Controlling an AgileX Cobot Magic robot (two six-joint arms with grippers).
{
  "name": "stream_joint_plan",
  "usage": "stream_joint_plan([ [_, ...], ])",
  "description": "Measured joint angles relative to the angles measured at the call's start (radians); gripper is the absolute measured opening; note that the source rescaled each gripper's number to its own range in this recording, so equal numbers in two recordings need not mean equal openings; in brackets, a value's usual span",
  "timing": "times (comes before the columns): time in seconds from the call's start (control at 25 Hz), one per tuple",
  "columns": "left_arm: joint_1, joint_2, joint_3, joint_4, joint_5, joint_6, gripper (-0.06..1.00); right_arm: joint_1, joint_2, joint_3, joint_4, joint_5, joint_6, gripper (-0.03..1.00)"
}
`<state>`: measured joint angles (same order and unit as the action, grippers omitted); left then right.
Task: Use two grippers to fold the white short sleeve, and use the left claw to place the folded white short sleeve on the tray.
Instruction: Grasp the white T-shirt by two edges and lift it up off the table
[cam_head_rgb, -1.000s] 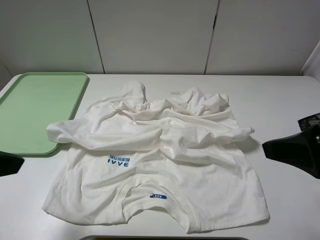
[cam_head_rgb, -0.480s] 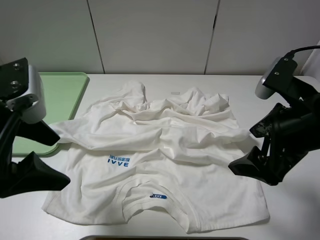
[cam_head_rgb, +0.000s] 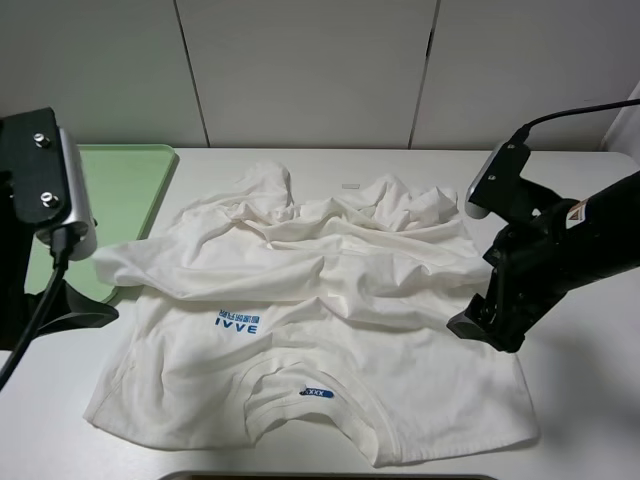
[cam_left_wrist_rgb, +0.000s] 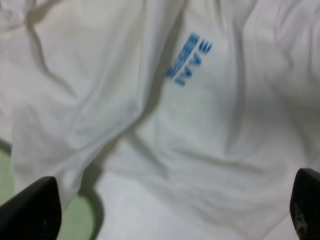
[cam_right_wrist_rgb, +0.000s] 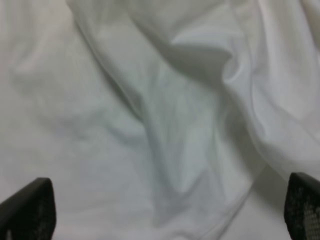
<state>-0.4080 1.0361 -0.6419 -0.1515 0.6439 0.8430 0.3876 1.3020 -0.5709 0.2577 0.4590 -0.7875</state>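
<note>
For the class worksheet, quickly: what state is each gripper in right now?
Left gripper: open, holding nothing, above the white short sleeve.
Right gripper: open, holding nothing.

The shirt (cam_head_rgb: 340, 300) carries a blue print (cam_head_rgb: 236, 327) reading "IVVE" near its collar (cam_head_rgb: 258, 385); the print's smaller line and the collar's blue label (cam_head_rgb: 313, 394) are illegible.

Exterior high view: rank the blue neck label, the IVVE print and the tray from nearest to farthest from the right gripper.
From the right gripper:
1. Blue neck label, at the collar, front edge.
2. IVVE print, on the chest, farther left.
3. Tray, far left, at the back.
</note>
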Motion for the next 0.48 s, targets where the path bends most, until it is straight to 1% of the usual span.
stream_joint_plan([
  [0.04,0.0,0.0,0.0,0.0,0.0,0.0,0.91,0.0,0.038,0.0,-0.018,-0.016,0.0,1.0],
  [0.16,0.0,0.022,0.0,0.074,0.002,-0.006,0.91,0.0,0.124,0.0,-0.076,-0.059,0.0,1.0],
  [0.2,0.0,0.041,0.0,0.085,-0.017,-0.01,0.91,0.0,0.148,0.0,-0.096,-0.072,0.0,1.0],
  [0.36,0.0,0.112,0.0,0.089,-0.048,-0.012,0.9,0.0,0.212,0.0,-0.174,-0.149,0.0,1.0],
  [0.48,0.0,0.197,0.0,0.089,-0.105,-0.012,0.9,0.0,0.217,0.0,-0.219,-0.224,0.0,1.0],
])
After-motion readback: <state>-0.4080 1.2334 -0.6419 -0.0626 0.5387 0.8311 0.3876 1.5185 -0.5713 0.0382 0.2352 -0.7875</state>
